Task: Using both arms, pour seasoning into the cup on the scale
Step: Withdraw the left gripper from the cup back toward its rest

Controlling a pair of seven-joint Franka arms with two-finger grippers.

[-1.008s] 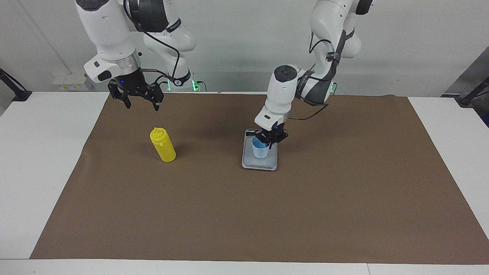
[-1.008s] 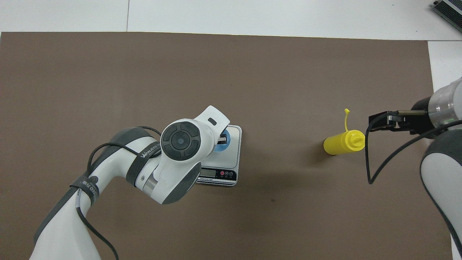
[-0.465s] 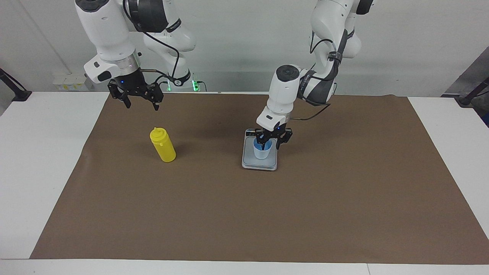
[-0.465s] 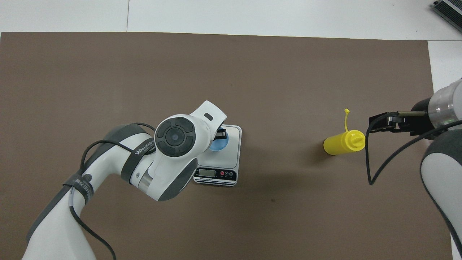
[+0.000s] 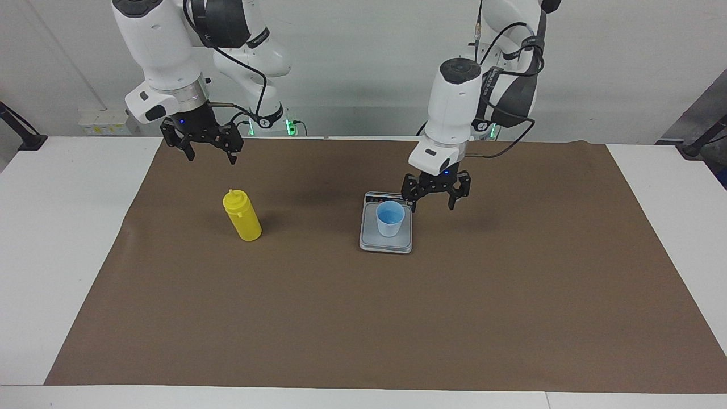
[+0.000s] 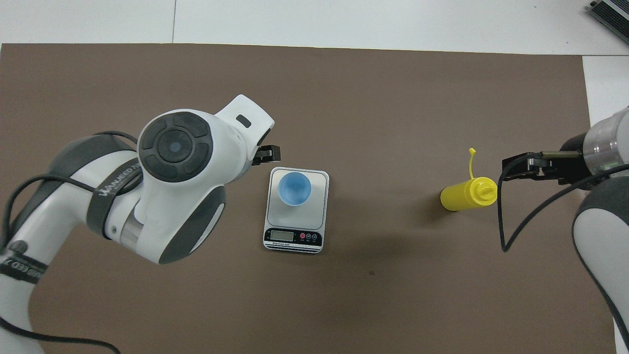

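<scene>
Right gripper: up in the air with its fingers apart and nothing in them. It hangs over the brown mat (image 5: 511, 318), well in from the edge by the robots.

Bottle: yellow squeeze bottle (image 5: 242, 216), smooth round plastic with a pointy cap and a little lid on a thin strap. It stands up tall on the mat, toward the right arm's end from the scale. It is almost straight below the right gripper.

Which arm is nearer: my guess is the right arm should take the bottle, since its gripper is near it and the left one is well apart from it. The bottle's long side points up, so the open fingers would need to come down and close on its sides.

Left gripper (image 5: 434, 196): up in the air over the mat, beside the scale toward the left arm's end. Its fingers are apart and hold nothing.

Scale (image 5: 369, 241): flat, grey and shiny, with a dark screen strip at the end nearest the robots.

Cup (image 5: 390, 218): small, pale blue, see-through plastic, wider at the top. It stands upright on the scale, free of both grippers, and looks empty.
</scene>
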